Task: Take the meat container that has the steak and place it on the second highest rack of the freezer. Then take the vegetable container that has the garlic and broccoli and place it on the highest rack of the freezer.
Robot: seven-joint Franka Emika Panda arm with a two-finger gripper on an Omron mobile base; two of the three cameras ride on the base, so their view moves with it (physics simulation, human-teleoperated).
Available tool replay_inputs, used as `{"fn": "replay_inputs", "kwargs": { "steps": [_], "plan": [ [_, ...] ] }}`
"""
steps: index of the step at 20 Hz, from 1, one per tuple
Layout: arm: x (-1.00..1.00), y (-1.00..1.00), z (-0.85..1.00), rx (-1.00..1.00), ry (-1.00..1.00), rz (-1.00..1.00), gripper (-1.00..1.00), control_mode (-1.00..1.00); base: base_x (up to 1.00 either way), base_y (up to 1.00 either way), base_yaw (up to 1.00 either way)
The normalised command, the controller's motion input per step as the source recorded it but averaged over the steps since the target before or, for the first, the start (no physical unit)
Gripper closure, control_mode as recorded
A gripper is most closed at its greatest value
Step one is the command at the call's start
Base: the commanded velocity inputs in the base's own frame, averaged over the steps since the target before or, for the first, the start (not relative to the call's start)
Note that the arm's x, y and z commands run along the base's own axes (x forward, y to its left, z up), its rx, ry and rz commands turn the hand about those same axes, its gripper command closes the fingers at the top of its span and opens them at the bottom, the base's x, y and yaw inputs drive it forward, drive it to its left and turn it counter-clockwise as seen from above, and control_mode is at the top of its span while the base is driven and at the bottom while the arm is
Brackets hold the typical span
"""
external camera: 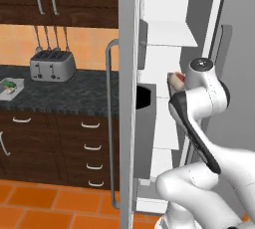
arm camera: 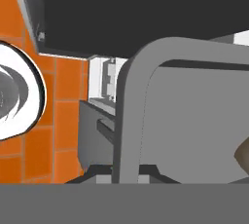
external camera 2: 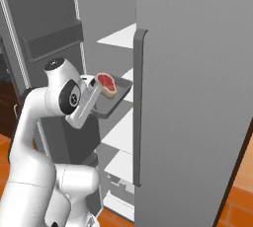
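Carrying the first load, that's where this run sits right now. The white Franka arm's two-finger gripper is clamped shut on the near edge of the shallow dark grey meat container, and the flat red steak with its pale rim is lying in it. From the right base view the tray is held out into the open tall grey steel freezer, roughly level with one of the upper flat white shelves. I can't honestly tell if it's already touching a shelf or just hovering above one, since the arm blocks that bit.

In the left base view you only catch the end of the steak poking out past the wrist, just below a white shelf that's higher up. Whether that one is the highest rack or the second highest rack, I can't say, because the top of the cabinet is cut off.

So my read: the grab and the carry are done, the set-down on the second rack isn't finished, jaws haven't let go.

The whole second half is untouched. Way over on the dark speckled counter sits the pale vegetable container with something green in it, probably the broccoli; garlic is too small to make out. The silver toaster is beside it.
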Motion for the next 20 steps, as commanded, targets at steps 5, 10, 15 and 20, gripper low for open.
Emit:
{"fn": "replay_inputs", "kwargs": {
  "steps": [5,10,15,20],
  "plan": [
    [0.98,-0.24,-0.02,0.00,0.00,0.10,1.00,-1.00,0.00,0.00,0.00],
    [0.84,-0.20,-0.15,0.00,0.00,0.04,1.00,-1.00,0.00,0.00,0.00],
    [0.86,-0.20,-0.18,0.00,0.04,0.00,1.00,-1.00,0.00,0.00,0.00],
    [0.74,-0.04,-0.43,0.00,0.06,0.00,1.00,-1.00,0.00,0.00,0.00]
  ]
}}
